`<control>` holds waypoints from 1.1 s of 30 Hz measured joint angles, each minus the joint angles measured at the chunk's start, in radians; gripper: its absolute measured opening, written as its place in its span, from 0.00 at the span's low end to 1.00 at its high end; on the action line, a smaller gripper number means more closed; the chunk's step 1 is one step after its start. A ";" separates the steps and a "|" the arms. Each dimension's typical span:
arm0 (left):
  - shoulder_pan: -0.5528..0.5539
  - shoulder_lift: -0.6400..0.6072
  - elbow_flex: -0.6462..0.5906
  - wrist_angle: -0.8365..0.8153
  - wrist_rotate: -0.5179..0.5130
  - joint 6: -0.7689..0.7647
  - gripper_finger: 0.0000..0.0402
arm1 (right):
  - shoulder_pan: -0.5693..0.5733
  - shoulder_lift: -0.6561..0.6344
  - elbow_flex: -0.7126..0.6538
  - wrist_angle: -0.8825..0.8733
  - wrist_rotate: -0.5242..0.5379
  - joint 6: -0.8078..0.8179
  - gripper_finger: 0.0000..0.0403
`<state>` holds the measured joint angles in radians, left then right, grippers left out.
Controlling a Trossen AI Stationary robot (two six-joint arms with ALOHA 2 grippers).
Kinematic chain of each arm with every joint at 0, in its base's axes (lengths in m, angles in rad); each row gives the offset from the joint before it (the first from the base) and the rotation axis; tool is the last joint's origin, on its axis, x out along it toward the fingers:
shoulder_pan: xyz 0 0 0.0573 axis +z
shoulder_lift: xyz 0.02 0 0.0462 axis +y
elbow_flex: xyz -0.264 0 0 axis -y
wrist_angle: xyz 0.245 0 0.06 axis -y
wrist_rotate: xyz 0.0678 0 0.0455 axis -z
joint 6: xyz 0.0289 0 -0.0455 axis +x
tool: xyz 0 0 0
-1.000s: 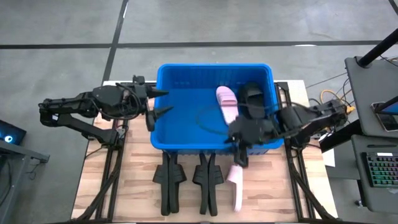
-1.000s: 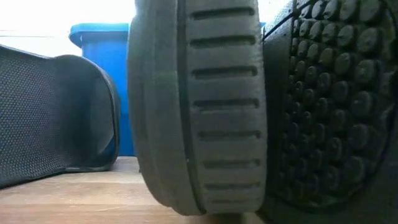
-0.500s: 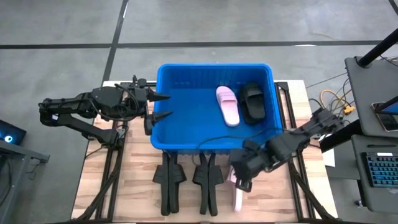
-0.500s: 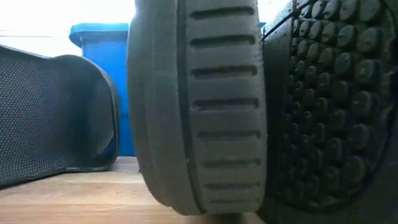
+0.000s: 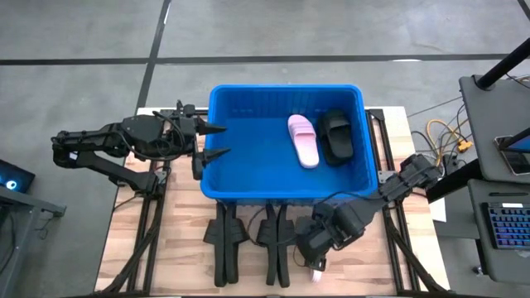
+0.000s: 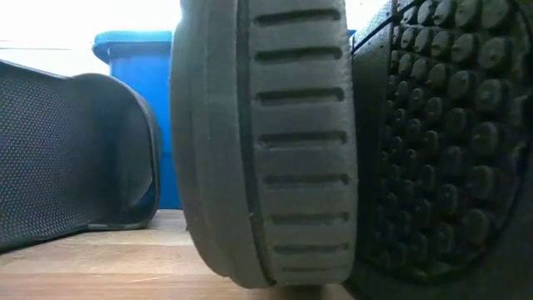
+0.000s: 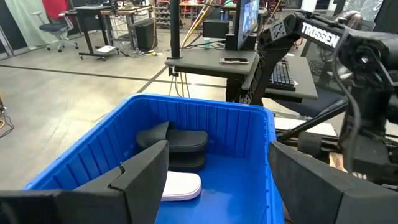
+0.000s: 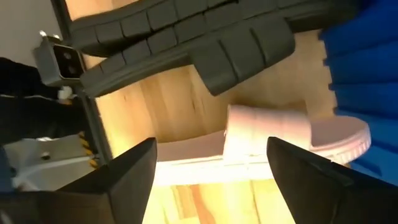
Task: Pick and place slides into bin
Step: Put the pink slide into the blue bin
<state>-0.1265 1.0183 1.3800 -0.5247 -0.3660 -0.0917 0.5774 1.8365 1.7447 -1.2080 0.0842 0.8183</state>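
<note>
Moving down off the bin's [image 5: 217, 141] near wall since half a second ago, the right gripper [image 5: 312, 251] is now hovering over the pale pink slide [image 8: 273, 138] on the wooden table [image 5: 182, 248], its fingers spread wide and holding nothing. Two pairs of ribbed black slides [image 5: 248, 240] are standing on edge beside it. Inside the smooth blue ribbed tub, another pink slide [image 5: 303, 140] and a black slide [image 5: 337, 136] are lying flat. The left gripper [image 5: 217, 141] is waiting open at the bin's left rim.

High view straight down; low view pressed against slides [image 6: 266, 142]; both show bin [image 5: 248, 116].
</note>
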 joint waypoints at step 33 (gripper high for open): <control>0.000 0.000 -0.003 -0.062 0.000 0.003 0.64 | 0.116 0.256 0.000 -0.131 0.388 -0.014 0.62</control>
<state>-0.1265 1.0183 1.3769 -0.5868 -0.3664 -0.0891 0.6937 2.0923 1.7447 -1.3395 0.4727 0.8047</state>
